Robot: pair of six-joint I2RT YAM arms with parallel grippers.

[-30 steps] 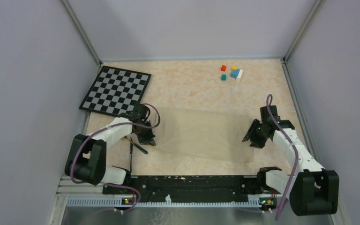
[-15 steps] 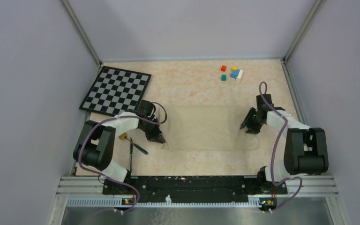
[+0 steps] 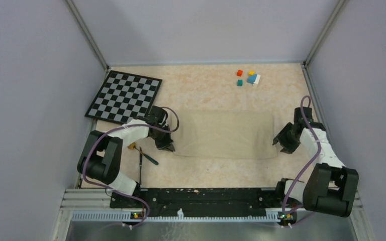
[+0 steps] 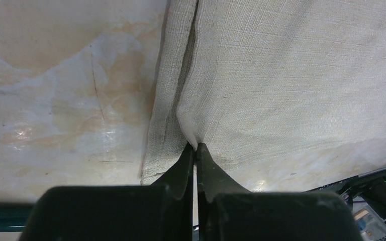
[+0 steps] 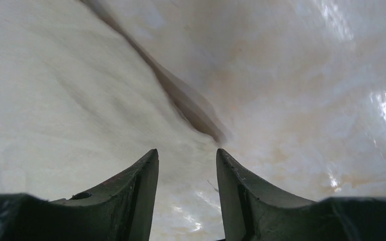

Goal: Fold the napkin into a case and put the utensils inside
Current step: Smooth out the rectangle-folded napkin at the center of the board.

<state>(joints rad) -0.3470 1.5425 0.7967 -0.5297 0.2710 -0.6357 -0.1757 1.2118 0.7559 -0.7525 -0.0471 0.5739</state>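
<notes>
Checkerboard (image 3: pixel 123 97): far left on the surface (image 3: pixel 201 90), unmoved. Utensils (image 3: pixel 150 159): slim dark sticks, one teal-handled, lying near left just beside the left arm, outside the cloth and not yet handled. Left claw (image 3: pixel 169 146): clenched on the napkin (image 3: pixel 223 134) at its near-left corner. Your wrist view shows the fingertips (image 4: pixel 186 159) pinching the upper layer, with the lower layer's edge showing just to its left. Napkin: mid-surface, now a flat doubled rectangle, about as deep as a second ago, its near edge lying farther from the arm bases. Coloured cubes (image 3: pixel 249 78): far right, close together, unmoved. Right claw (image 3: pixel 283 144): released, fingers (image 5: pixel 143 175) apart with nothing between them, drawn out to just off the napkin's right edge; half a second ago it sat farther in, at the cloth. Judgement: one fold is laid, and you have more folding to do before a narrow case exists to take the utensils.
</notes>
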